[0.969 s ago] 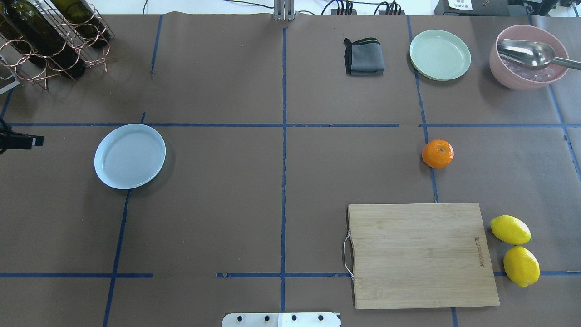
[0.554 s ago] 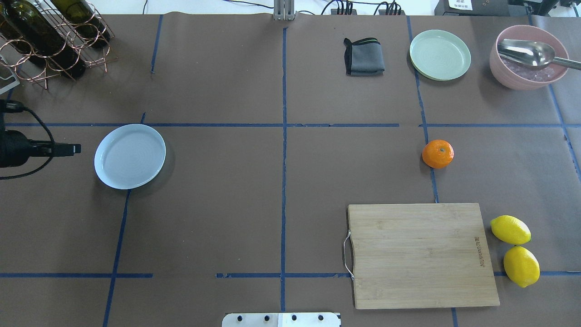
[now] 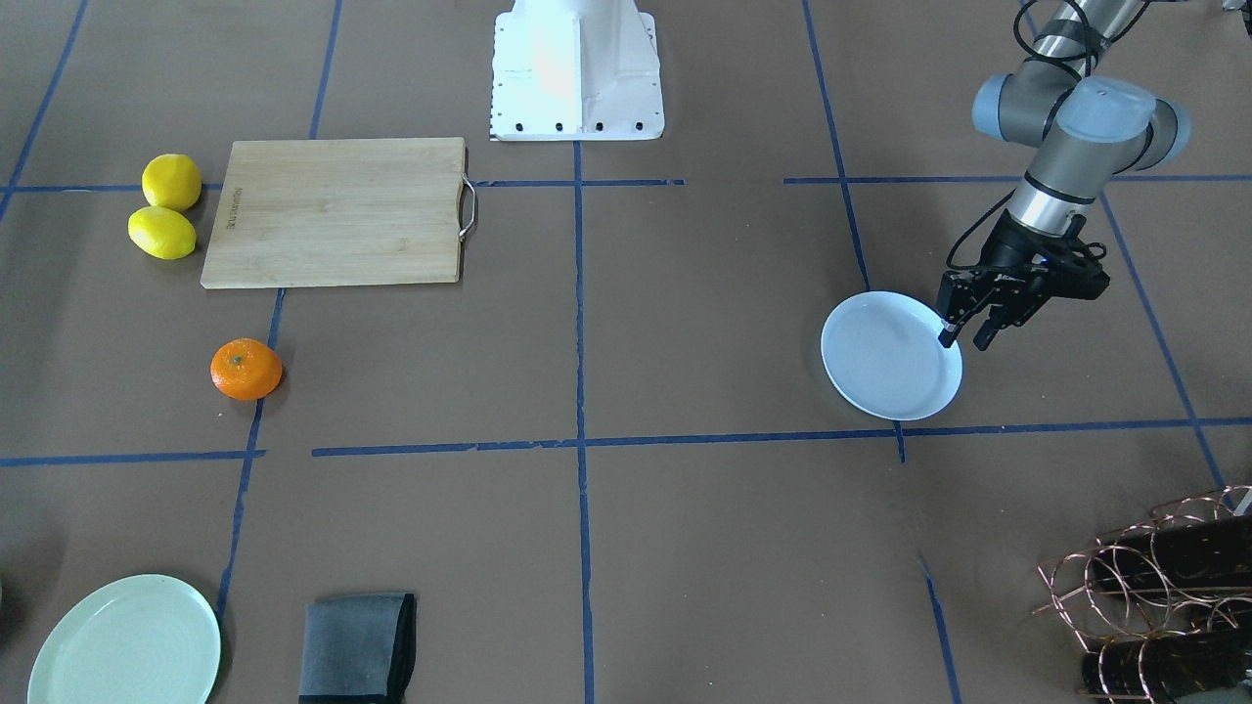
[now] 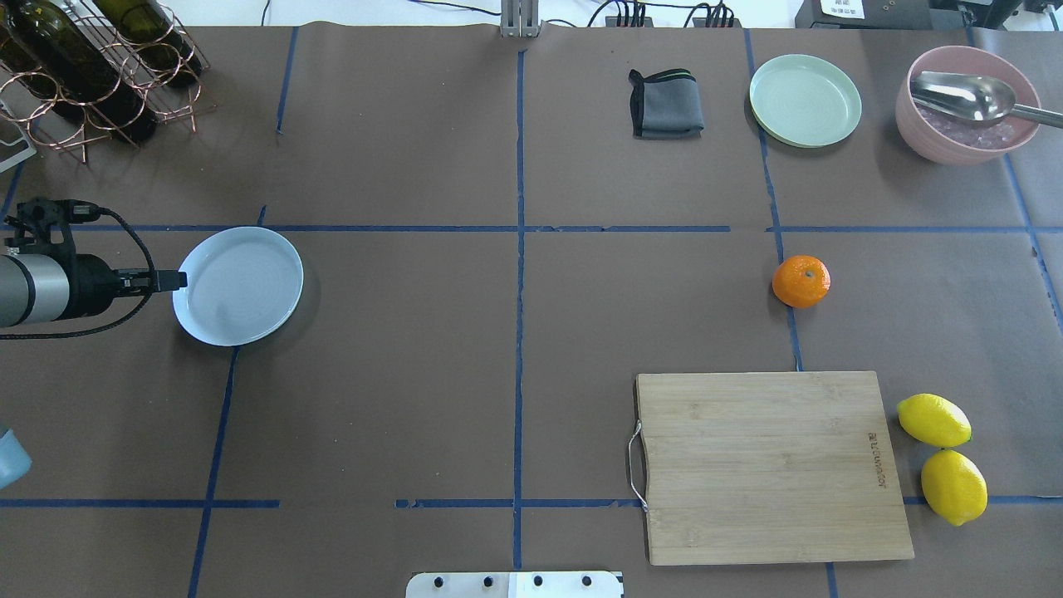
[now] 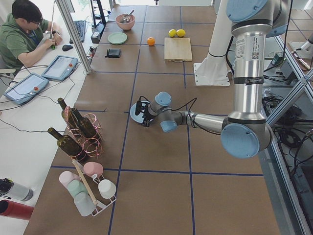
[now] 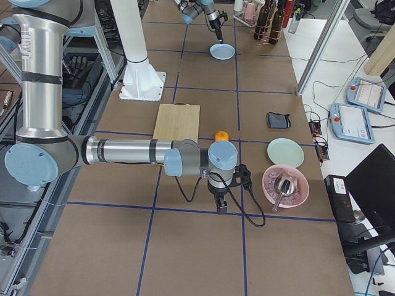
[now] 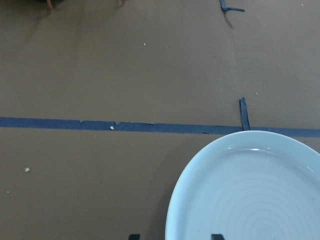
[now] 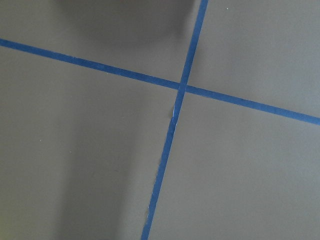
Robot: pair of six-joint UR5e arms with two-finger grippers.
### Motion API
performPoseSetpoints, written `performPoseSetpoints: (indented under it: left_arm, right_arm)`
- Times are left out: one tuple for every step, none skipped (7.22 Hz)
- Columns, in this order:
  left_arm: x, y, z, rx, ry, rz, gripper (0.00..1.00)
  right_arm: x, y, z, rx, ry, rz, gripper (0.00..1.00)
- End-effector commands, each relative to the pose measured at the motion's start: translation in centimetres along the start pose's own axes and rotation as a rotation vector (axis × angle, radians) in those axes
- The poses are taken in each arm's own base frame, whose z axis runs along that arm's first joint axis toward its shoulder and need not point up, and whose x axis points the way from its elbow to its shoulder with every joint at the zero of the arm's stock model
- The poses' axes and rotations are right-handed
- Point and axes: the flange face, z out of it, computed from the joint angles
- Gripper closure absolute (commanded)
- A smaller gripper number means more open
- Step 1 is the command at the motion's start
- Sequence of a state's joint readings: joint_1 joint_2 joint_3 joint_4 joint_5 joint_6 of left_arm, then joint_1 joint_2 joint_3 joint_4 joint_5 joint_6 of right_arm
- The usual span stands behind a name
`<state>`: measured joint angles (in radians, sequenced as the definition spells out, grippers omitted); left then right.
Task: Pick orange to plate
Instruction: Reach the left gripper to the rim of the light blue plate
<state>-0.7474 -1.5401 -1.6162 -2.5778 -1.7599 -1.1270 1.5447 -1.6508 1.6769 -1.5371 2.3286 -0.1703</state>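
The orange (image 4: 800,281) sits alone on the brown table on the right, just beyond the cutting board; it also shows on the left of the front-facing view as the orange (image 3: 245,369). The pale blue plate (image 4: 241,286) lies on the left. My left gripper (image 4: 178,281) is open at the plate's left rim. In the left wrist view the two fingertips (image 7: 134,236) straddle the edge of the plate (image 7: 250,195). My right gripper (image 6: 220,206) hangs low over bare table near the pink bowl, to the right of the orange (image 6: 221,135); whether it is open or shut I cannot tell.
A bamboo cutting board (image 4: 772,465) with two lemons (image 4: 933,419) beside it lies near right. At the far right are a folded grey cloth (image 4: 666,104), a pale green plate (image 4: 805,100) and a pink bowl (image 4: 967,104) holding a spoon. A wine rack (image 4: 91,66) stands far left.
My left arm has come in from the left edge and reached the pale blue plate's rim. The orange and plate have not moved.
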Motion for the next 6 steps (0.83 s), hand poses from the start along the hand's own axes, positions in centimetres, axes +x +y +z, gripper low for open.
performPoseSetpoints:
  left_arm:
    - [0.6, 0.6, 1.1, -0.003, -0.008, 0.01, 0.43]
    - [0.6, 0.7, 1.2, -0.004, -0.007, 0.011, 0.68]
    - [0.6, 0.7, 1.2, -0.006, -0.01, 0.015, 1.0]
    - [0.7, 0.7, 1.1, -0.004, -0.007, 0.019, 1.0]
    - [1.1, 0.6, 0.8, -0.004, 0.004, 0.022, 1.0]
    - [3.2, -0.1, -0.8, 0.01, 0.052, 0.029, 1.0]
  right_arm:
    - [0.1, 0.0, 0.1, -0.001, 0.0, 0.001, 0.0]
    - [0.1, 0.0, 0.1, -0.001, 0.0, 0.001, 0.0]
    - [0.1, 0.0, 0.1, -0.001, 0.0, 0.001, 0.0]
    - [0.2, 0.1, 0.2, -0.004, -0.001, 0.004, 0.0]
    - [0.3, 0.1, 0.3, -0.007, -0.001, 0.006, 0.0]
    - [0.3, 0.0, 0.3, -0.005, -0.001, 0.005, 0.0]
